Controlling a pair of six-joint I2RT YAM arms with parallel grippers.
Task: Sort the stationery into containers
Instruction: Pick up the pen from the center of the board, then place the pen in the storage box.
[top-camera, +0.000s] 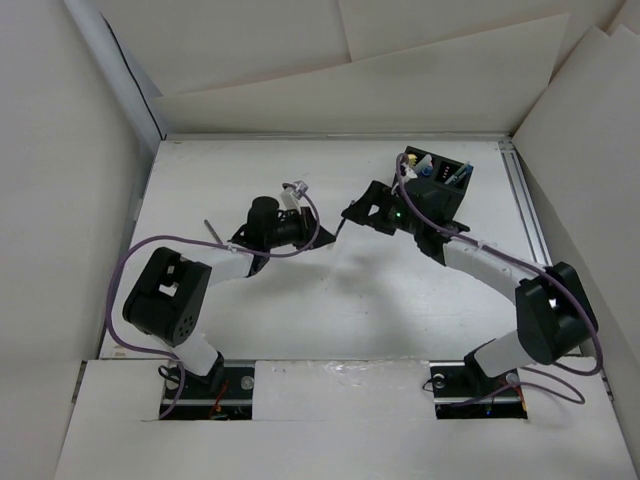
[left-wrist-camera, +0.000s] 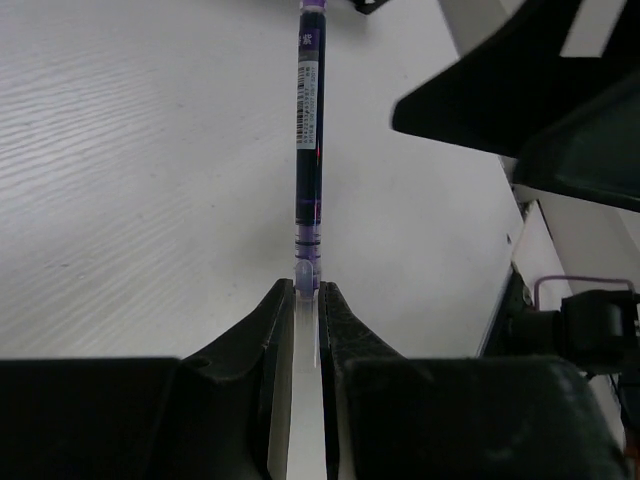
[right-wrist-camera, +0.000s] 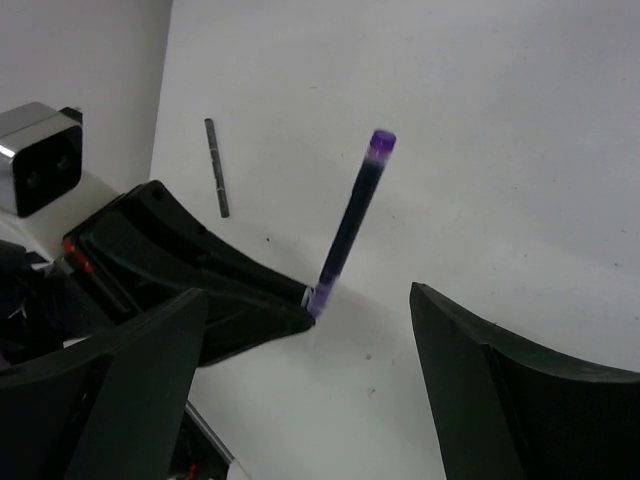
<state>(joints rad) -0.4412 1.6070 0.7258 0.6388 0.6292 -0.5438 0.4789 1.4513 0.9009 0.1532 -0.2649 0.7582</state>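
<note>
My left gripper (left-wrist-camera: 308, 290) is shut on the near end of a slim dark purple pen (left-wrist-camera: 309, 130), which sticks out straight ahead above the white table. In the right wrist view the same pen (right-wrist-camera: 352, 220) rises from the left gripper's tip (right-wrist-camera: 295, 305), between and beyond my right gripper's (right-wrist-camera: 310, 370) wide-open, empty fingers. In the top view the two grippers meet mid-table: left (top-camera: 325, 237), right (top-camera: 357, 215). The black two-compartment box (top-camera: 468, 183) stands at the back right with several pens upright in it.
A thin grey pen (top-camera: 213, 230) lies on the table left of the left arm; it also shows in the right wrist view (right-wrist-camera: 217, 167). White walls surround the table. The right arm's forearm passes just in front of the box.
</note>
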